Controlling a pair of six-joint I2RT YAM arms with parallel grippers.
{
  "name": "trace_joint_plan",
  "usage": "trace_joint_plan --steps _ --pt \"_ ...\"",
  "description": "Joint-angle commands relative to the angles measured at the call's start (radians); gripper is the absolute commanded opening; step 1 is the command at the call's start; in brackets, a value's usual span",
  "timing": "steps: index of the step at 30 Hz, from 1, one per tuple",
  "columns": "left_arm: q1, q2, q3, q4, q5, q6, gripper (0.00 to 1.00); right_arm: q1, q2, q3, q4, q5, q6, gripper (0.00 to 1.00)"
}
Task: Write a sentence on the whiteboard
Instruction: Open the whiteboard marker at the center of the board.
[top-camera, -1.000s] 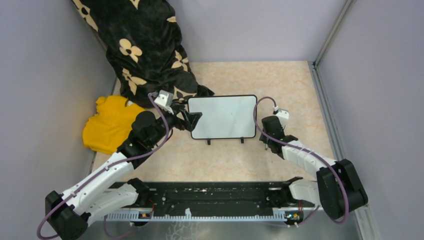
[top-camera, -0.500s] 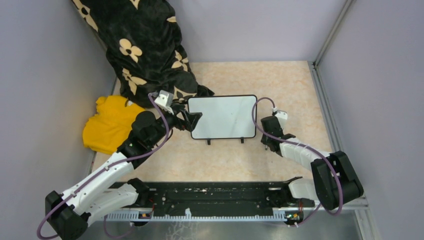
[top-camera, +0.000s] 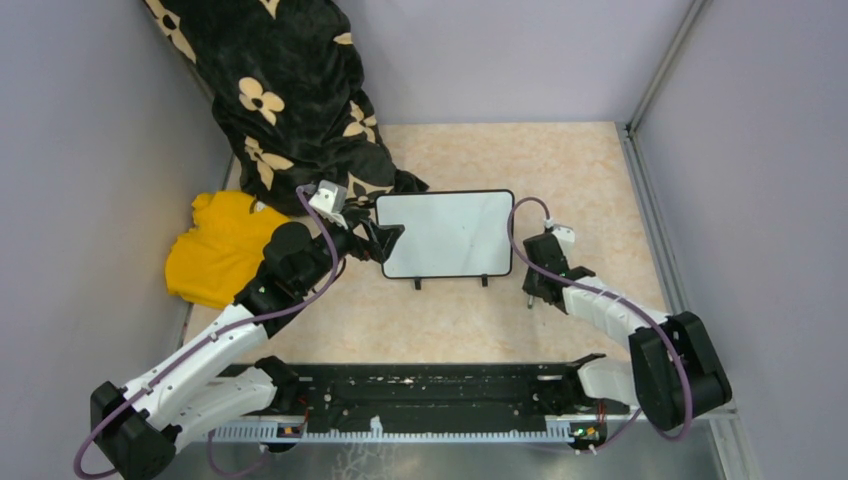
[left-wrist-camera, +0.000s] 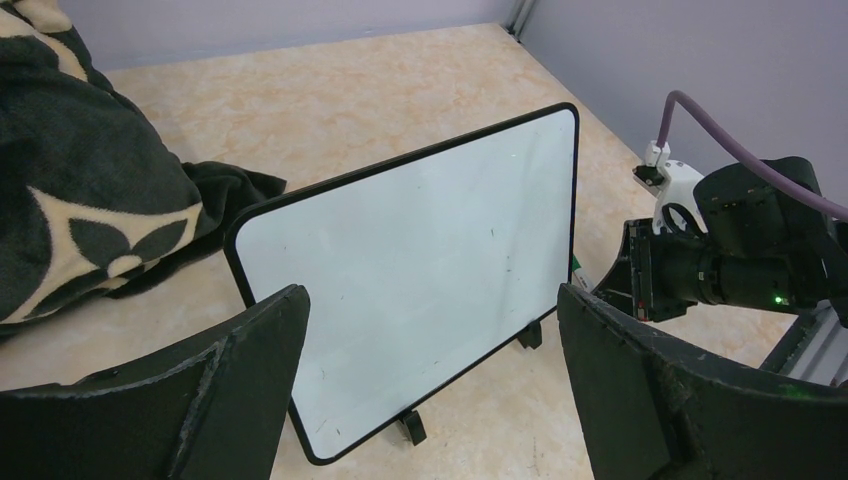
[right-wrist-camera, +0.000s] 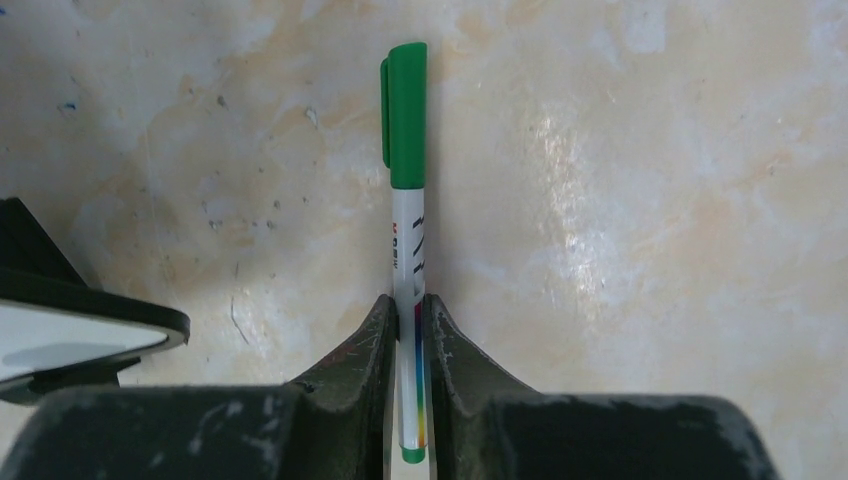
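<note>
Whiteboard, blank, propped on feet mid-tabletop, likely light, rigid, slick-faced, best steadied by its frame; left claw spread wide by its left edge, right claw beyond its right edge clenched on capped green marker.

Between the matt black fingers of the right gripper is a marker with a white barrel, dark print, a multicoloured strip near its tail and a bright green cap, above a table of beige marbled with cream and pale orange. Ahead of the black left gripper, the whiteboard is glossy white with a few tiny dark specks, in a thin black frame on black feet. To that gripper's left is a black blanket patterned with cream flowers, and behind the gripper a plain mustard-yellow cloth.
</note>
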Motion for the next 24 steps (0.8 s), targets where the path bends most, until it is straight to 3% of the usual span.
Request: trace_joint_plan --steps 1,3,7,10,24 --pt "-0.006 -0.013 0.006 0.017 -0.007 0.011 0.99 -0.007 -0.043 0.031 -0.082 -0.064 0.001 0.09" --pt "-0.004 -0.012 0.006 0.017 -0.005 0.011 0.99 -0.007 -0.049 0.031 -0.104 -0.073 -0.003 0.11" --pt "-0.003 -0.01 0.007 0.017 -0.002 0.01 0.99 -0.007 -0.056 0.04 -0.129 -0.078 -0.01 0.28" --pt "-0.004 -0.01 0.007 0.015 -0.001 0.008 0.99 -0.006 -0.039 0.064 -0.144 -0.072 -0.021 0.34" --pt "-0.004 -0.015 0.008 0.012 0.004 0.002 0.99 -0.007 0.054 0.103 -0.164 -0.077 -0.044 0.23"
